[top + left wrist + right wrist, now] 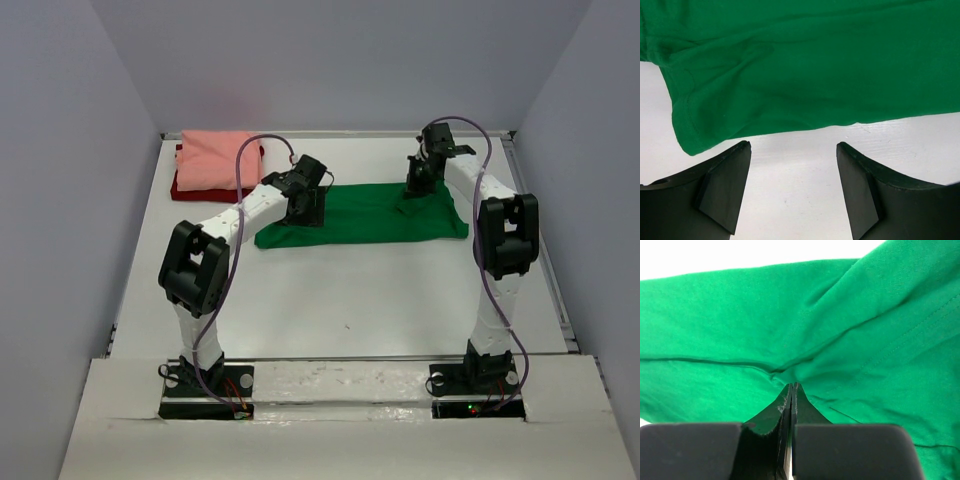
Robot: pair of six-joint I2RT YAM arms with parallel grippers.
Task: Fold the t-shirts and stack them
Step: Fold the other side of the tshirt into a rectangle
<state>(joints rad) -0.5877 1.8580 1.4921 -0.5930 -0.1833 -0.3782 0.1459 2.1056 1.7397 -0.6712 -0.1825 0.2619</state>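
Bright green cotton t-shirt (pixel 715 315) cloth is nipped in my right pincer (pixel 791 389): its two fingers are pressed together on a small pucker, and creases run in toward the tips. My left pincer (pixel 792 146) hangs with its fingers wide apart and holds nothing. It sits over the bare white desk (pixel 790 190), just off the shirt's edge and close to a hemmed sleeve corner. To fold cleanly, I judge the left should slip one finger under that edge and take every layer. Then both sides should rise together at the same height, with the cloth taut between them so the edges meet square. A one-sided lift would likely drag the shirt askew. The shirt lies as a wide flat band across the middle of the desk between my arms, soft and lightly wrinkled. At the far left corner, well apart from it, a folded salmon pink shirt (pixel 215 158) rests on a dark red shirt (pixel 184 189).
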